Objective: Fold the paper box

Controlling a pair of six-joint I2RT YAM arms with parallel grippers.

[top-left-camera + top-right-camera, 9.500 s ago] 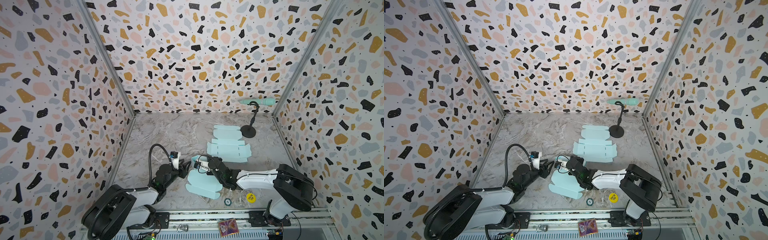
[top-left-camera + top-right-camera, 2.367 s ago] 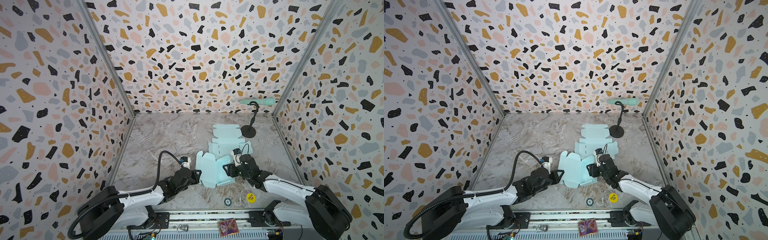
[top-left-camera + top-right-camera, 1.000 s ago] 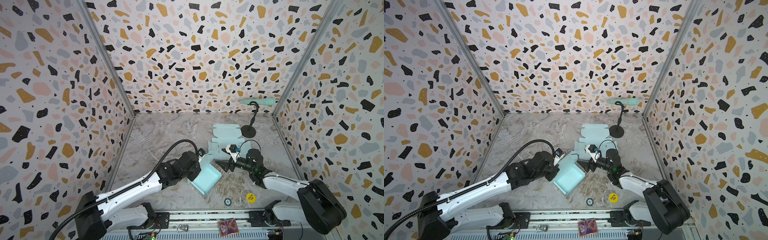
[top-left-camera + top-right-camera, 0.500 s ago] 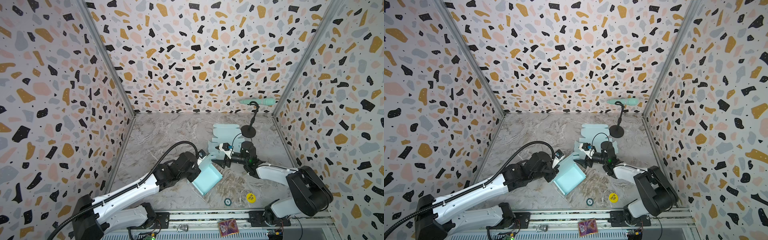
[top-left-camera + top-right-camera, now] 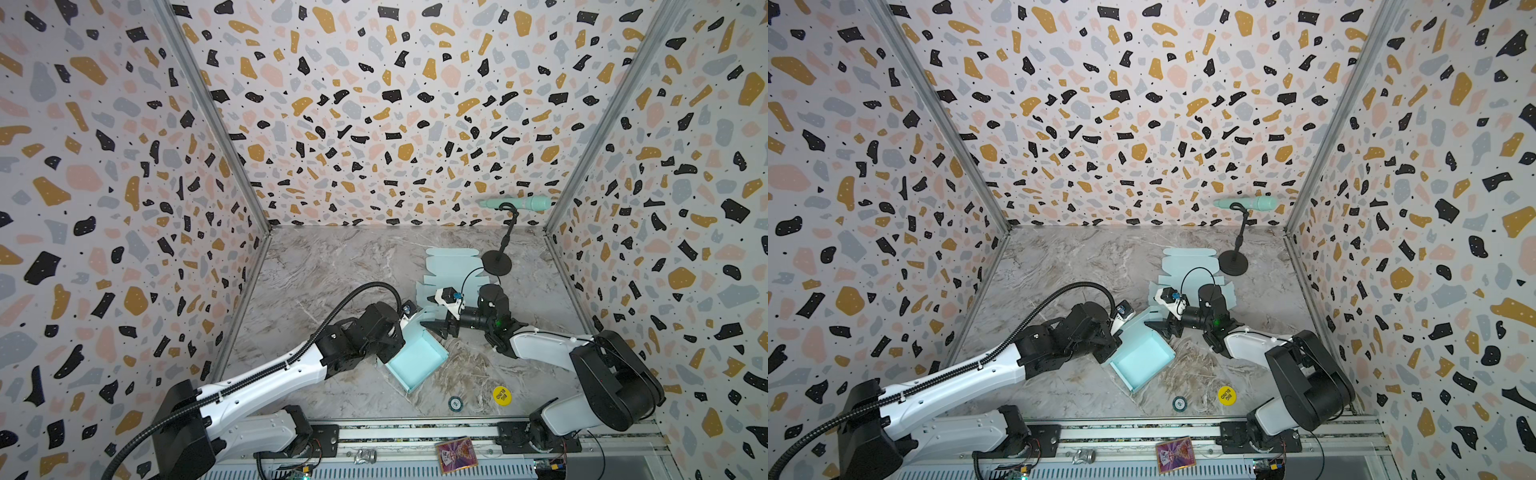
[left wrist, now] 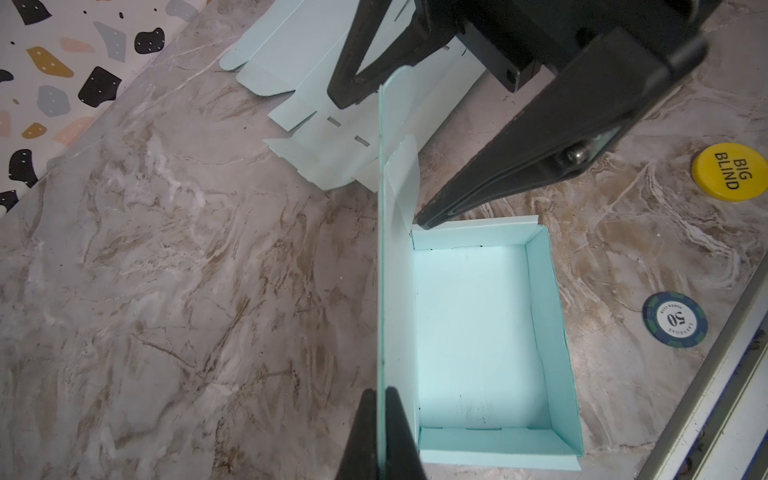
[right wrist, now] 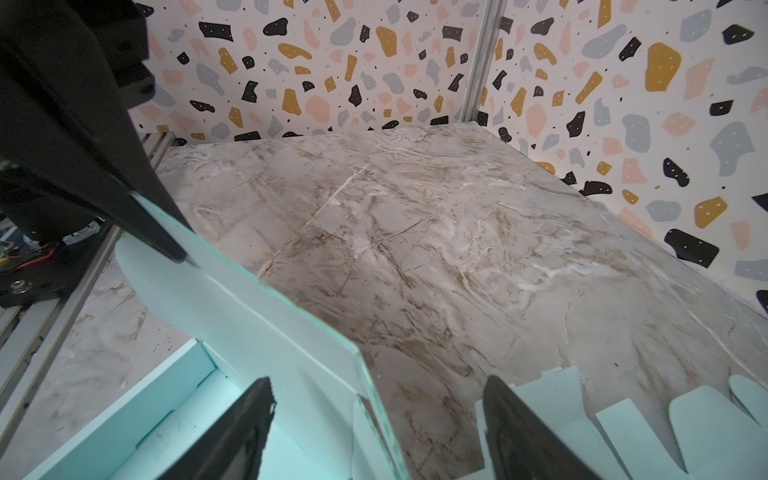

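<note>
Four walls up, lid left to close

Most of your folding looks done. The paper box sits on the marble table near the front, between your two arms. In the left wrist view its tray has walls standing on every side. What is left, I think, is the top — the lid flap stands straight up along one long side and is not shut yet.

Your left gripper has its jaws pressed together, pinching the top edge of that lid flap and holding it up. Your right gripper has its jaws spread wide with the edge of the lid flap between them. It sits at the far end of the flap, where a small side tab sticks out.

So you likely need to bend that tab in, then push the lid down and tuck it into the tray. The flap's other end is hidden behind your left gripper, so I cannot tell how it looks.

More flat box sheets lie behind, toward the back wall — none of them folded.
</note>
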